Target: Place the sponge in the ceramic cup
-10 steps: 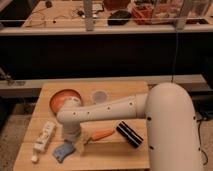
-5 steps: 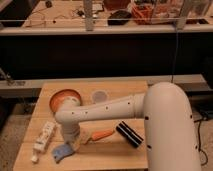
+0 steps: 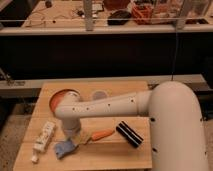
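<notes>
Watching the claw [image 3: 76, 138], closed at the near-left of the desk [image 3: 112, 156] right by the sponge [image 3: 64, 148]. I fear it pinches only an edge and would drop it short of the ceramic cup [image 3: 100, 95] farther back.

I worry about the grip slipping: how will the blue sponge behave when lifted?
The sponge looks thin and wavy-edged, so it is probably soft, light and apt to squash or droop. Lying flat, it should not roll. The gripper is shut at the sponge's edge.
</notes>
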Controlling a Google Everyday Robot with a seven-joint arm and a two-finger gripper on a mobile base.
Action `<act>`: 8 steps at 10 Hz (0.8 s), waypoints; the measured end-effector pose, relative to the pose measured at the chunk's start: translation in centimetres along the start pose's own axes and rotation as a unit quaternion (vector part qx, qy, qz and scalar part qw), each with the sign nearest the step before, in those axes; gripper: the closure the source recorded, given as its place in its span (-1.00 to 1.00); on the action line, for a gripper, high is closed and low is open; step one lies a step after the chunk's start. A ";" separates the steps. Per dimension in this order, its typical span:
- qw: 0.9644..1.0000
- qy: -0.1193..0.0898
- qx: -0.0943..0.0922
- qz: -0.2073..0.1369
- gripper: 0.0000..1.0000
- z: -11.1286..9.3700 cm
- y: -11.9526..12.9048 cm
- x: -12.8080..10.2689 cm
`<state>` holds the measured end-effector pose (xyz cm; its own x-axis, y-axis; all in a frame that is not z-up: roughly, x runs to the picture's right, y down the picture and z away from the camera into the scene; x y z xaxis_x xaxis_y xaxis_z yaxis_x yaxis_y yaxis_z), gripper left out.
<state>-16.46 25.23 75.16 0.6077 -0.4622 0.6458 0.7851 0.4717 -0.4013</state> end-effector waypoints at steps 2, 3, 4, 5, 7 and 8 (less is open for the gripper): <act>1.000 0.006 0.005 0.001 1.00 -0.9 -0.2 0.3; 1.000 0.011 0.007 0.003 1.00 -1.5 -0.2 0.7; 1.000 0.014 0.011 0.004 1.00 -2.4 -0.5 1.3; 1.000 0.017 0.013 0.007 1.00 -3.4 -0.7 2.2; 1.000 0.022 0.014 0.008 1.00 -3.9 -0.9 2.7; 1.000 0.025 0.015 0.010 0.96 -4.1 -1.1 2.7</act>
<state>-15.22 20.38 74.70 0.6288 -0.4886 0.6049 0.7694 0.5036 -0.3930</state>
